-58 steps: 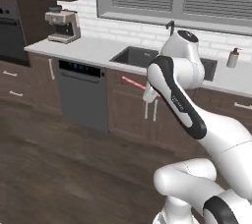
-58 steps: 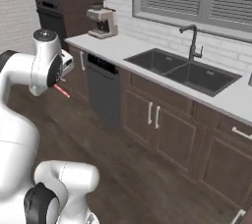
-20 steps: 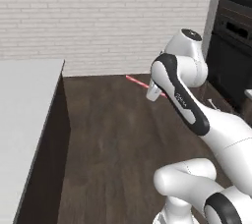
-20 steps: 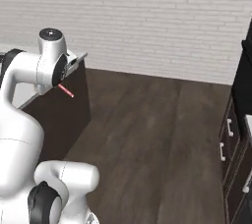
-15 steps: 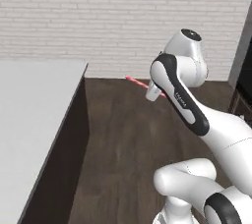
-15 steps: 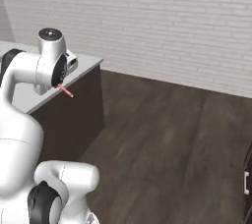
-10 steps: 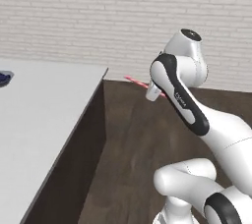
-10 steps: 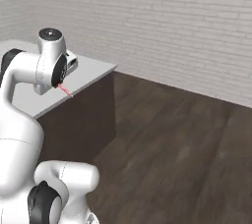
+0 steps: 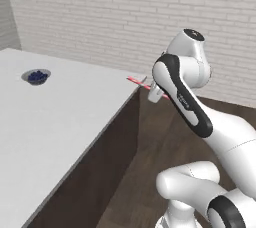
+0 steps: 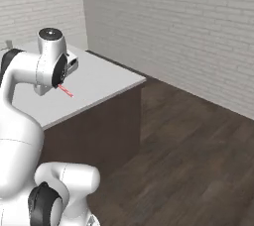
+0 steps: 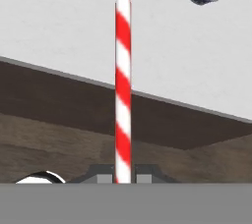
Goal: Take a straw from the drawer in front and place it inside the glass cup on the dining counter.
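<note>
Pinched between my end effector (image 11: 123,179) fingers is the straw (image 11: 122,90), red-and-white striped, sticking straight out ahead of the hand and held in the air just off the corner of the dining counter (image 9: 55,122). By my reckoning I am in the carrying step: the straw is out of the drawer and not yet in the glass cup, which I cannot pick out here. A grey bowl (image 9: 36,76) of blue sits far across the tabletop. Next I must find the cup and bring the straw's tip over its mouth. Half a second ago the counter filled less of the left base view; my base has driven, and the grip is unchanged.
</note>
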Controlling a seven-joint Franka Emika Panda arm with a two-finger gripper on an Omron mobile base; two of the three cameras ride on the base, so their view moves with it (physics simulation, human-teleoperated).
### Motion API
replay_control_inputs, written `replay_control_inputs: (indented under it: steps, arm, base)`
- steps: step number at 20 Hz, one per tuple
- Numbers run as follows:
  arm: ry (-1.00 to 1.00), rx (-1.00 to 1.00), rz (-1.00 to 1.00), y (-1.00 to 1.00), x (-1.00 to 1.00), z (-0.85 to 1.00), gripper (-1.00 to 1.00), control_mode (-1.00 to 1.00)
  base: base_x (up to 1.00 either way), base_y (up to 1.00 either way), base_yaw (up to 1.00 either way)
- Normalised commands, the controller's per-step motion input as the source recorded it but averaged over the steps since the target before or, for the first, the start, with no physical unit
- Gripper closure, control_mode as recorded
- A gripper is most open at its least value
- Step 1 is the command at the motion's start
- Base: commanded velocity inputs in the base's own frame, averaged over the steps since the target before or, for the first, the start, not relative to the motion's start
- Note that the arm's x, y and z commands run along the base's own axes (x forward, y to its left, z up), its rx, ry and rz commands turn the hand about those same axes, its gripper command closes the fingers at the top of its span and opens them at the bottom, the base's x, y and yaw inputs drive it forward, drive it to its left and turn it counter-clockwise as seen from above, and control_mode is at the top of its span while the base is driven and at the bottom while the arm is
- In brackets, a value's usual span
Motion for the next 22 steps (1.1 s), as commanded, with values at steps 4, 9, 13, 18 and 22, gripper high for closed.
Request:
replay_control_inputs:
  steps: [4,9,13,18,22]
  arm:
    - [0.00,0.00,0.00,0.00,0.00,0.00,1.00,1.00]
    - [0.00,0.00,0.00,0.00,0.00,0.00,1.00,1.00]
    - [0.00,0.00,0.00,0.00,0.00,0.00,1.00,1.00]
    - [0.00,0.00,0.00,0.00,0.00,0.00,1.00,1.00]
    - [0.00,0.00,0.00,0.00,0.00,0.00,1.00,1.00]
  base:
    - [0.82,-0.08,0.48]
    - [0.75,-0.34,0.43]
    - [0.60,-0.67,0.38]
    - [0.46,-0.79,0.32]
    - [0.36,-0.81,0.30]
